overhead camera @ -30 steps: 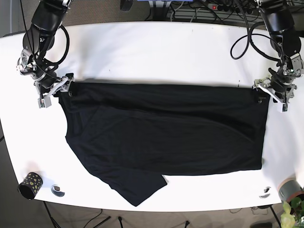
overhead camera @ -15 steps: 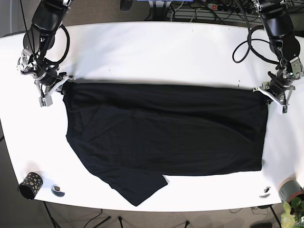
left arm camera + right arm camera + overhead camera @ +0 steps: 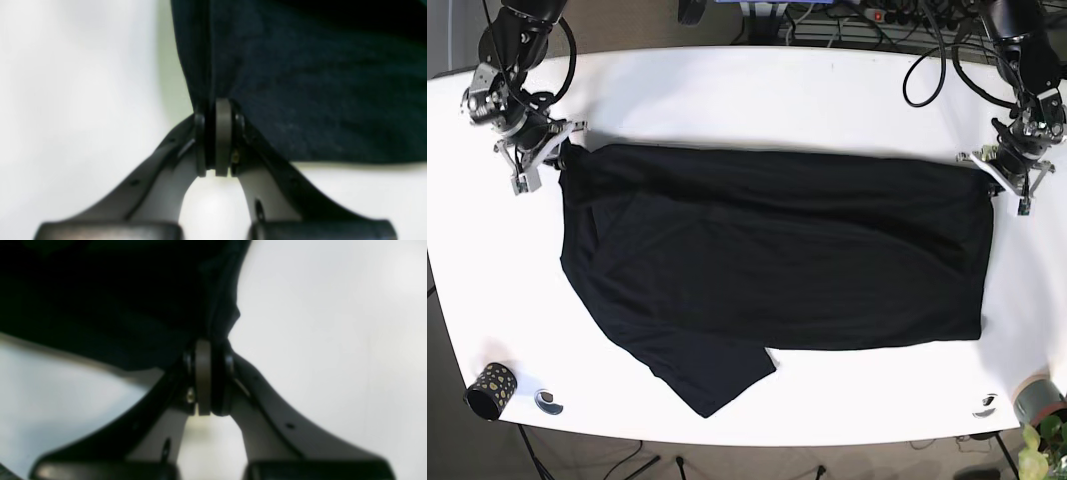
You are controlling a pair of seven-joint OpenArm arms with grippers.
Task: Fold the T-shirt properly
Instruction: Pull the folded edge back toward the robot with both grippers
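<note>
A black T-shirt (image 3: 767, 265) lies spread across the white table (image 3: 757, 100), one sleeve pointing toward the front edge. My left gripper (image 3: 990, 167) is shut on the shirt's far right corner; in the left wrist view its pads (image 3: 223, 133) pinch the dark cloth (image 3: 317, 86). At the far left corner my right gripper (image 3: 555, 152) is shut on the shirt; in the right wrist view its pads (image 3: 202, 380) clamp the black fabric (image 3: 116, 306). Both held corners sit slightly raised, with the far hem taut between them.
A small dark patterned cup (image 3: 489, 390) and a small round object (image 3: 549, 402) sit at the front left. Another small object (image 3: 985, 405) and a grey pot with a plant (image 3: 1039, 400) stand at the front right. Cables (image 3: 867, 18) run behind the table.
Both grippers closed on the shirt's far corners and pulled them toward the table's back edge. The whole shirt slid that way, and the far hem rose.
</note>
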